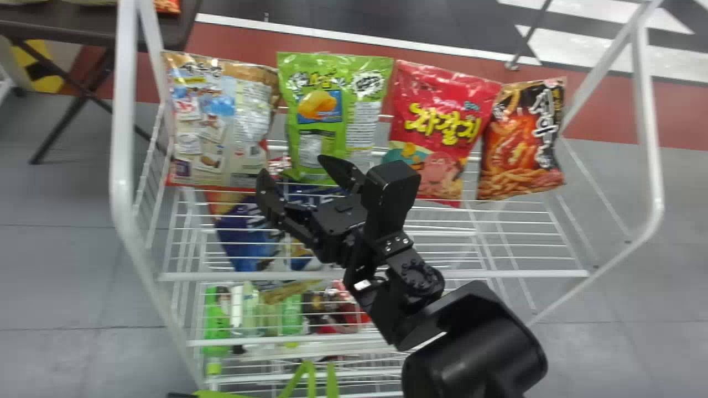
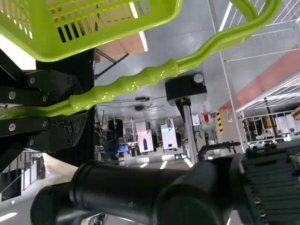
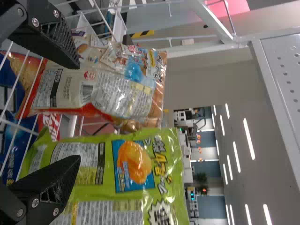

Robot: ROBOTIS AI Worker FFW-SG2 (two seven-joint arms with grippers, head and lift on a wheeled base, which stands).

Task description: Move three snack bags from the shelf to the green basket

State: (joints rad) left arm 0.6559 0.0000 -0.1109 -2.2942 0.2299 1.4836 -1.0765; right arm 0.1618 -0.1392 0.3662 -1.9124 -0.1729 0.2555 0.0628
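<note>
white wire shelf [image 1: 509, 273]: biggest thing there, and the bags stood in a row across its top level
green basket [image 2: 47, 42]: light plastic, bumpy handle [image 2: 136, 83], probably a bit swingy if a bag got dumped in hard
beige bag [image 1: 210, 127]: leftmost of the row, looked soft and puffy, shiny film, so likely slippery
green bag [image 1: 321, 132]: next along, just beside the beige one. I'd have guessed super light, crushable snacks inside. Best hold imo was its two sides around mid-height, with a gentle squeeze so the film bunched but the chips survived
pink bag [image 1: 442, 127]: tilted a little, same floppy deal, and I'd have grabbed it by the sides too
orange-and-black bag [image 1: 520, 138]: right end, narrower, so probably the easiest to get around, though its top seal would've been a poor grip
right tool [image 3: 77, 112]: spread wide and empty, one finger over the beige bag, the other over the green, so it needed lining up on just one
left tool [image 2: 77, 105]: clamped round the basket handle
</note>
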